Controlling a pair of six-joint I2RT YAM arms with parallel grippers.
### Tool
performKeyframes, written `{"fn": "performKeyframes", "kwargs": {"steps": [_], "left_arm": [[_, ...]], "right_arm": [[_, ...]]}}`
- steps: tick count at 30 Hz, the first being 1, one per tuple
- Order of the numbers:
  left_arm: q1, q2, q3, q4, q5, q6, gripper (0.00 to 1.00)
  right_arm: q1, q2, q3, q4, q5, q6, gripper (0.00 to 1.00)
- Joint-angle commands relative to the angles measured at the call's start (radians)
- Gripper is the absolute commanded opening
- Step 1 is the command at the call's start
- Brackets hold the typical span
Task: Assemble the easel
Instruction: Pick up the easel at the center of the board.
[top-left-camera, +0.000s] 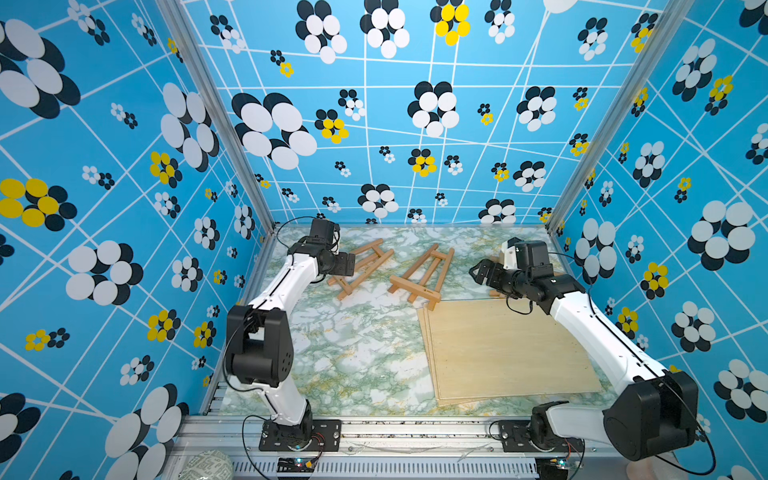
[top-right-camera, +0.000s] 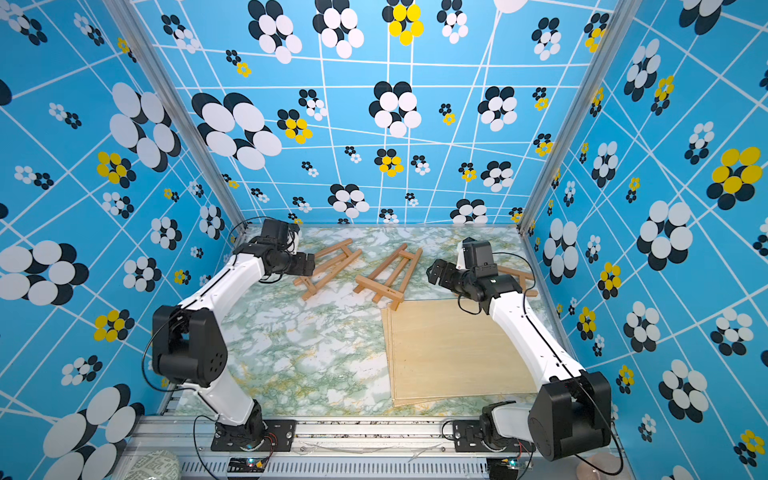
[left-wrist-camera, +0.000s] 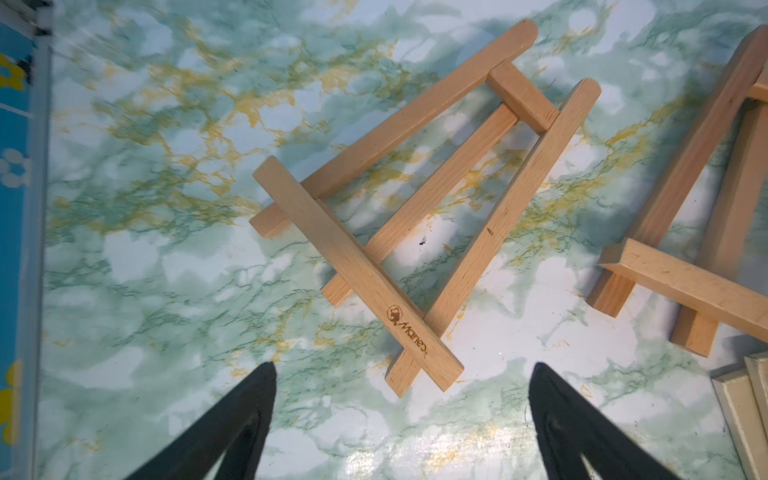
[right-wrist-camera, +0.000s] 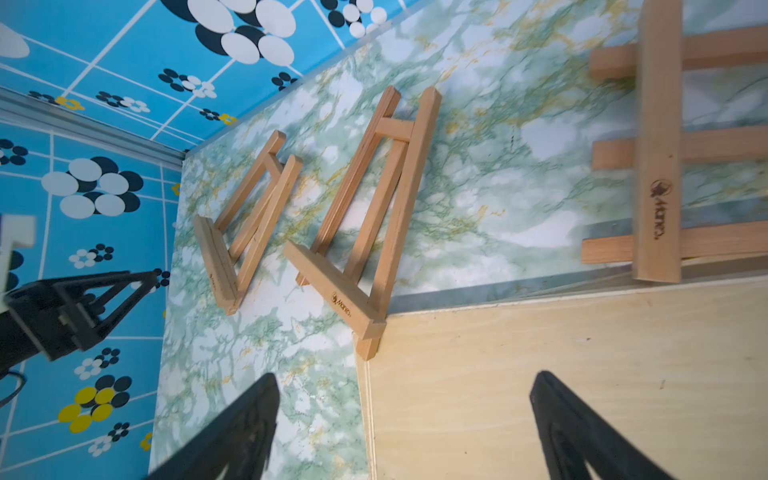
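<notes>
Left gripper (left-wrist-camera: 401, 370) by the easel (left-wrist-camera: 419, 205) farthest from the board (top-left-camera: 511, 349), fingers (left-wrist-camera: 259, 395) wide apart. Right gripper (right-wrist-camera: 405, 378) near board, fingers apart.

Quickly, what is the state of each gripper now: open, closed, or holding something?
Left gripper: open, holding nothing.
Right gripper: open, holding nothing.

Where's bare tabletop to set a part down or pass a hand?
Largest free patch: the near table, bordered by the left arm, the left easel and middle easel behind, and the plywood boards. A gap runs between those two easels. Crowded: the far right corner, where the right arm covers a third easel, and where the middle easel meets the boards.
</notes>
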Motion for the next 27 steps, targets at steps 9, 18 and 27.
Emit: {"fn": "performKeyframes", "kwargs": {"steps": [9, 18, 27], "left_arm": [[0.021, 0.205, 0.167, -0.201, 0.022, -0.192, 0.72], [0.044, 0.304, 0.242, -0.251, 0.004, -0.230, 0.67], [0.044, 0.382, 0.316, -0.280, -0.002, -0.241, 0.63]], "right_arm": [[0.053, 0.052, -0.030, 0.043, -0.044, 0.057, 0.97], [0.059, 0.080, -0.044, 0.082, -0.075, 0.066, 0.97], [0.059, 0.104, -0.050, 0.097, -0.098, 0.069, 0.97]]}}
